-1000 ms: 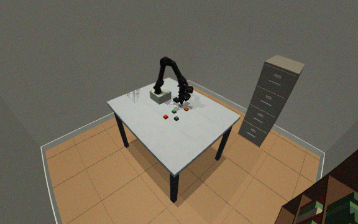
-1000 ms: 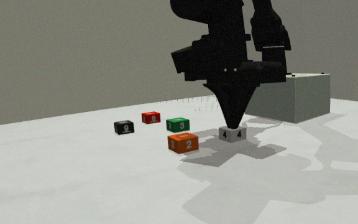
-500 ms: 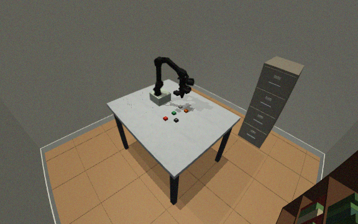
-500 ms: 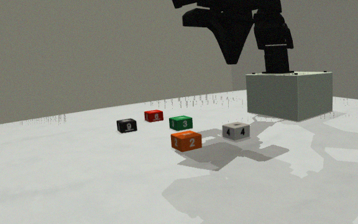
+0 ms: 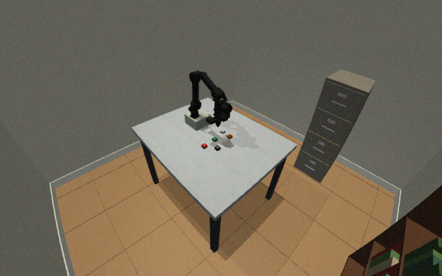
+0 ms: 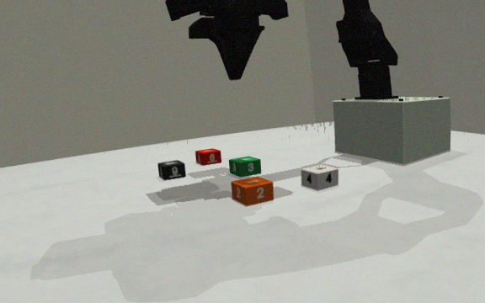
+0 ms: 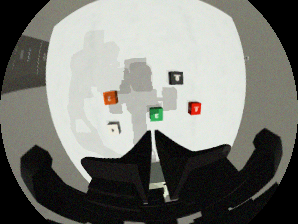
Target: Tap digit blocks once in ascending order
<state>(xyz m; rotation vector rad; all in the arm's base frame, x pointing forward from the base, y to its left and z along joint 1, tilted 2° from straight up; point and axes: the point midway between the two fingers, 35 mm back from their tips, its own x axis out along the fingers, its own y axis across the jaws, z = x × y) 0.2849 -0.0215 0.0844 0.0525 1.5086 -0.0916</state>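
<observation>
Exterior view: closed fingers hang high above green block.

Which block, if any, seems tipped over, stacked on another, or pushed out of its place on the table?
Nothing stands out. All five blocks, orange 2, green 3, grey 4, red and black, sit flat and apart on the table. The gripper hangs shut above them, holding nothing.

A grey four-drawer filing cabinet stands on the tan tiled floor off the worktop's right corner, with a bookshelf of green and red books beyond its near-right edge.
</observation>
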